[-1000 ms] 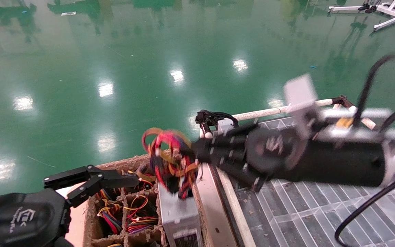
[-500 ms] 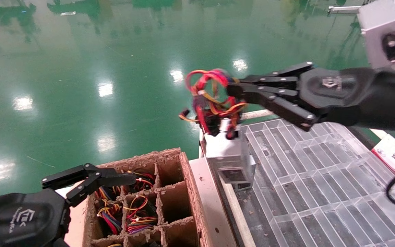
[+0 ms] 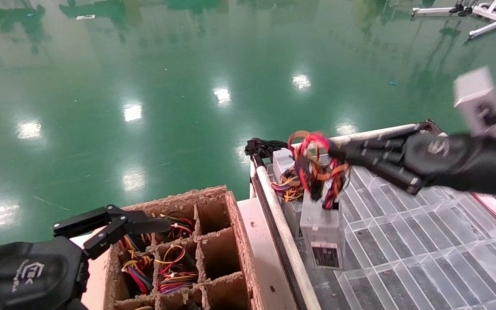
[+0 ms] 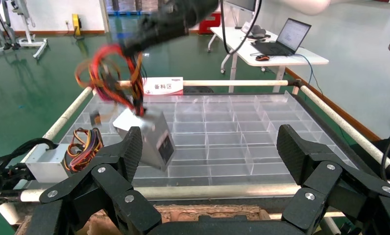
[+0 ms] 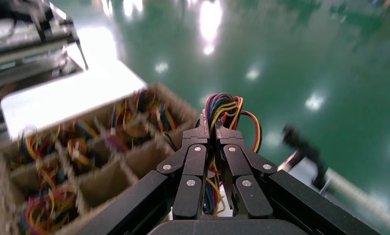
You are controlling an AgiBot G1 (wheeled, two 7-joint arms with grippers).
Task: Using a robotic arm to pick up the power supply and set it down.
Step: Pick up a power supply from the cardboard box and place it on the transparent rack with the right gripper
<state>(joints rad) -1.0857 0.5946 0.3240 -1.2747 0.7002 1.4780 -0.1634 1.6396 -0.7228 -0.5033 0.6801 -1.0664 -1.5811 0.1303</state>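
Nearest the robot, the left gripper (image 3: pixel 144 226) hangs at the far left corner of the brown cardboard divider box (image 3: pixel 213 202), its fingers (image 4: pixel 129 152) spread wide with nothing between them. The box's cells hold coloured wire bundles (image 3: pixel 168 262) on its left side, while the cells along its right wall are bare.

Just beyond the box's right wall runs a white rail (image 3: pixel 282 241), the near edge of the clear compartment tray (image 3: pixel 403 258). Over the tray's left edge hangs the power supply (image 3: pixel 322 228), a grey metal box with its dark label (image 3: pixel 325 257) facing the robot; its lower end is at the tray's surface, though whether it touches cannot be told. In the left wrist view the power supply (image 4: pixel 151 137) is tilted and appears to be above the compartments.

Its loose red, orange and yellow wires (image 3: pixel 314 165) rise to the right gripper (image 3: pixel 338 151), whose fingers (image 5: pixel 203 139) are pinched together on the wire bundle (image 5: pixel 227 110).

Just behind, in the tray's far left corner, lies a 2nd grey box (image 3: pixel 283 160) with a purple, yellow and orange wire coil (image 3: pixel 289 187). A black cable clump (image 3: pixel 263 147) sits at that corner's rail.
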